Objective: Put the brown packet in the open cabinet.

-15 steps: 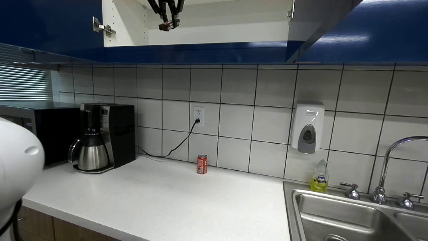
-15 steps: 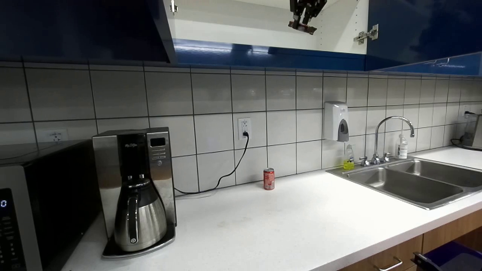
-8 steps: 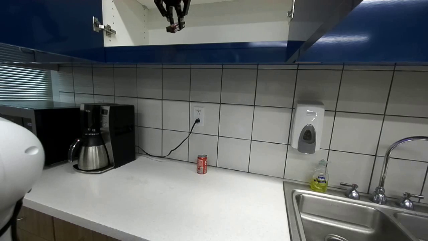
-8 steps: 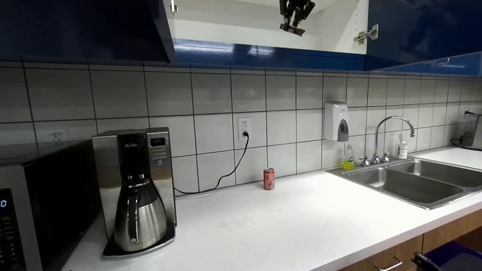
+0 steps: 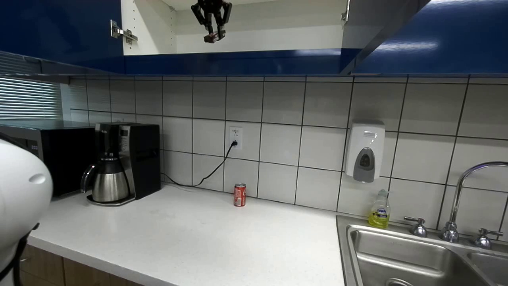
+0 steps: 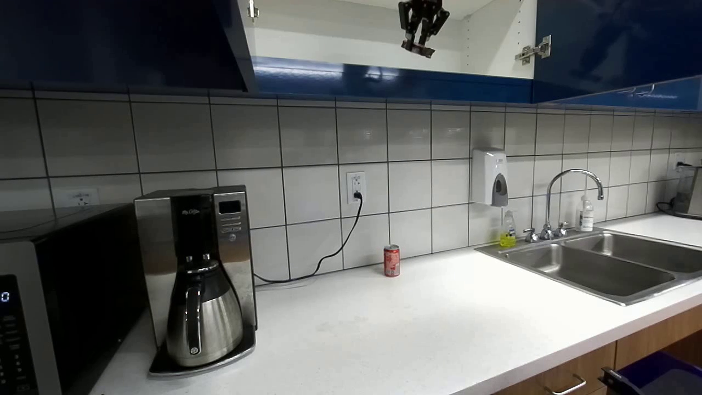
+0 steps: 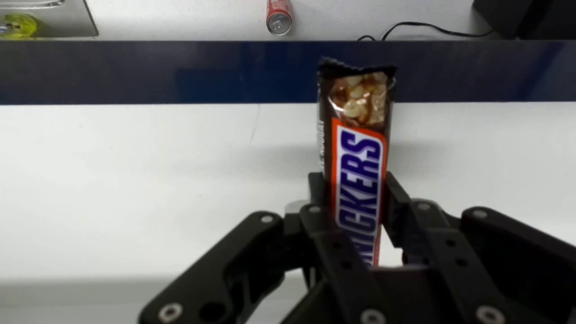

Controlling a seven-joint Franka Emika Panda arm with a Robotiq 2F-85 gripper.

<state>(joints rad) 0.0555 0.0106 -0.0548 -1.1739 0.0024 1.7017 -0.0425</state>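
gripper (image 7: 355, 191): partly closed, pinching brown packet (image 7: 358, 153)
open cabinet (image 7: 148, 180): deeper, toward wrist view's six o'clock, looks safest; lower flat, then release

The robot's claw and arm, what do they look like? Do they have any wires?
The claw is mostly black, with jointed bars, round silvery screws and two blocky fingertips. Of the arm, an exterior view shows a smooth, white, rounded part with an oval dimple. Yes, a black cable runs beside it, low down. Most of the arm is out of view.
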